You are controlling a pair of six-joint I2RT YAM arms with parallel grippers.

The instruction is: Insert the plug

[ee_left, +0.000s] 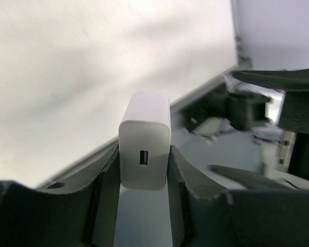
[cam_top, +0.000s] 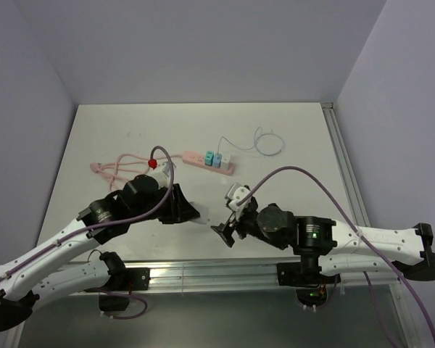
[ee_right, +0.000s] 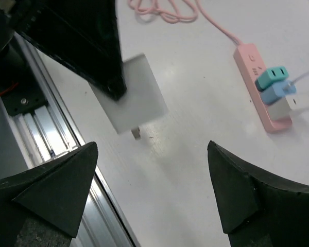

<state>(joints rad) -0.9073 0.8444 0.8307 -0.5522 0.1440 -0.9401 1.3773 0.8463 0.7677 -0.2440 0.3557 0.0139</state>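
Left tool (ee_left: 144, 167) pinched the white plug (ee_left: 144, 136) by its smooth flat sides; it looked light, rigid, slippery. Right tool (ee_right: 150, 149), opposite, stood wide open.

White charger (ee_right: 136, 95) beyond wide-spread right claw (ee_right: 153, 147)

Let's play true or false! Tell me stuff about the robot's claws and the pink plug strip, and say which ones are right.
1. The left claw grips a white charger. True.
2. The right claw is squeezed shut. False: it is open and holds nothing.
3. The pink power strip has nothing plugged in. False: a teal plug and others sit in it.
4. The pink cord lies in loops on the table. True.
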